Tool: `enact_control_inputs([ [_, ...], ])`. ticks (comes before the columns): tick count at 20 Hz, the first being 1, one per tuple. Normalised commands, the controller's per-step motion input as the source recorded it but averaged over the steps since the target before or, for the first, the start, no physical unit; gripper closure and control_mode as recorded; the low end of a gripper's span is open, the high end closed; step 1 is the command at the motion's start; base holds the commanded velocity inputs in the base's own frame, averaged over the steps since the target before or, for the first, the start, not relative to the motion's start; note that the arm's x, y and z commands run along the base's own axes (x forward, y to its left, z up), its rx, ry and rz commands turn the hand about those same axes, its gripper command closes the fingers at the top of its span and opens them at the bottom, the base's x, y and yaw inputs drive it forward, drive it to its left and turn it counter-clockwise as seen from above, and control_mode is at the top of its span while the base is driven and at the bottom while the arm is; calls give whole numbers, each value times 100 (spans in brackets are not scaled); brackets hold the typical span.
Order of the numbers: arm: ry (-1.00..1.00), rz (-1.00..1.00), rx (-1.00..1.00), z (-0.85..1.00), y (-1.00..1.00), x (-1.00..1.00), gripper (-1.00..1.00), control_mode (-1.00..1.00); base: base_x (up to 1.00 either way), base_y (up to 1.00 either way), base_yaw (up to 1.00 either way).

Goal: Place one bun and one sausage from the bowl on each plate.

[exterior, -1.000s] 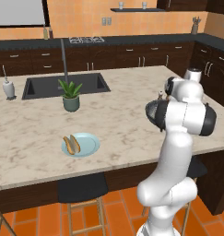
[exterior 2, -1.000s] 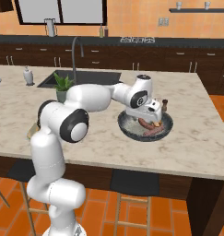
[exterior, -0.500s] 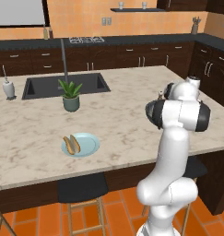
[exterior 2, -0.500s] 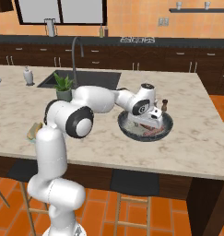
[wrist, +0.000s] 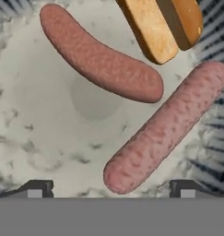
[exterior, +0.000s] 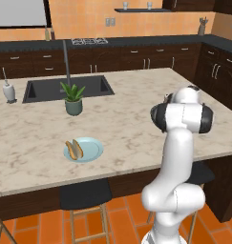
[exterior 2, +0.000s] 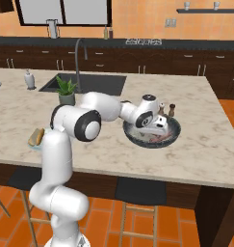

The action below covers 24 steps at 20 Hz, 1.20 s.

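Hovering wide-spread, the hand (wrist: 111, 191) faces two sausages (wrist: 164, 126) — pinkish, speckled.

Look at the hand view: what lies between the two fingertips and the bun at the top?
Two sausages on the bowl's speckled floor: one slants up from near the fingertips, the other lies across beyond it, left of the bun. The gripper is open.

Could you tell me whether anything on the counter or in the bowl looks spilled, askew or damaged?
Nothing stands out. Two sausages and a bun lie loose but whole inside the bowl, the open claw hovers just above them, and the plate sits flat with its food on it.
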Motion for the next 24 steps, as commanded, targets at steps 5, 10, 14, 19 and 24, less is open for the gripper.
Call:
enact_control_inputs([
  [5,-3,3,0,-17,-16,28,-100,-100,0,0,0],
  [10,2,-5,0,-1,-31,9,-100,-100,0,0,0],
  [14,0,-3,0,-32,0,4,-100,-100,0,0,0],
  [19,0,-8,0,-24,19,12,-100,-100,0,0,0],
  [24,2,-9,0,-16,20,2,100,-100,0,0,0],
])
